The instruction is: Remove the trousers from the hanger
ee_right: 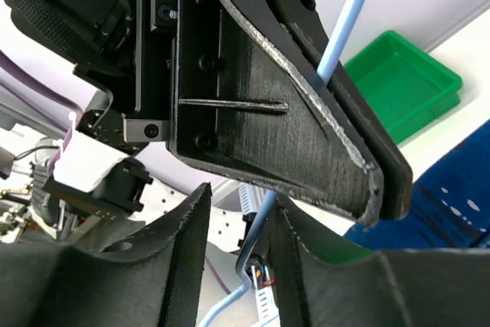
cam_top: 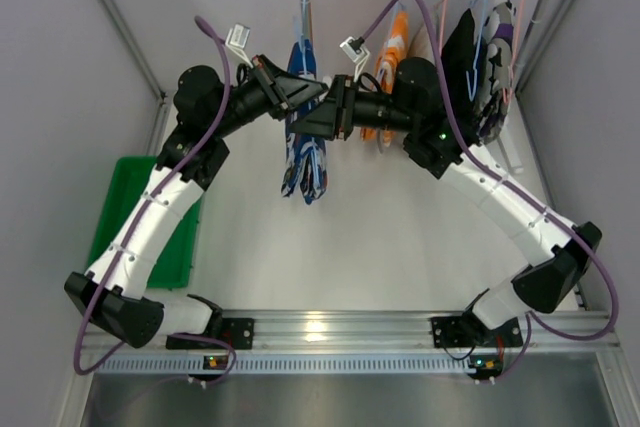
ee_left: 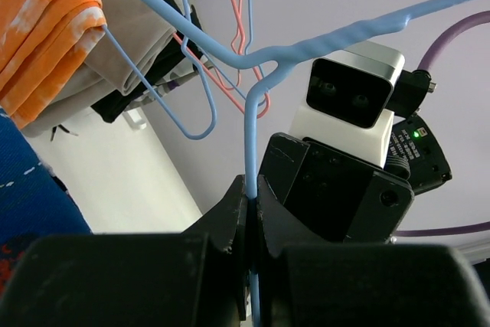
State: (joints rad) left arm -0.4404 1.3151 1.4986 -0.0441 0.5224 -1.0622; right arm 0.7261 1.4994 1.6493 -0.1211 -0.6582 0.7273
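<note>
The blue trousers with a white pattern (cam_top: 305, 162) hang from a light blue wire hanger (ee_left: 306, 47) in the middle of the top view. My left gripper (cam_top: 318, 90) is shut on the hanger's wire stem (ee_left: 251, 151); the wrist view shows the jaws (ee_left: 251, 183) pinching it. My right gripper (cam_top: 312, 119) faces the left one and is open. Its fingers (ee_right: 243, 193) stand around the same wire (ee_right: 260, 227) just below the left gripper's fingers (ee_right: 306, 128). Orange trousers (cam_top: 390, 57) and grey ones (ee_left: 130, 44) hang on other hangers on the rail.
A green bin (cam_top: 140, 217) sits on the table at the left, behind the left arm. Dark and patterned garments (cam_top: 480, 57) hang at the right end of the rail. Pink and blue hangers (ee_left: 230, 44) hang nearby. Walls close in on both sides.
</note>
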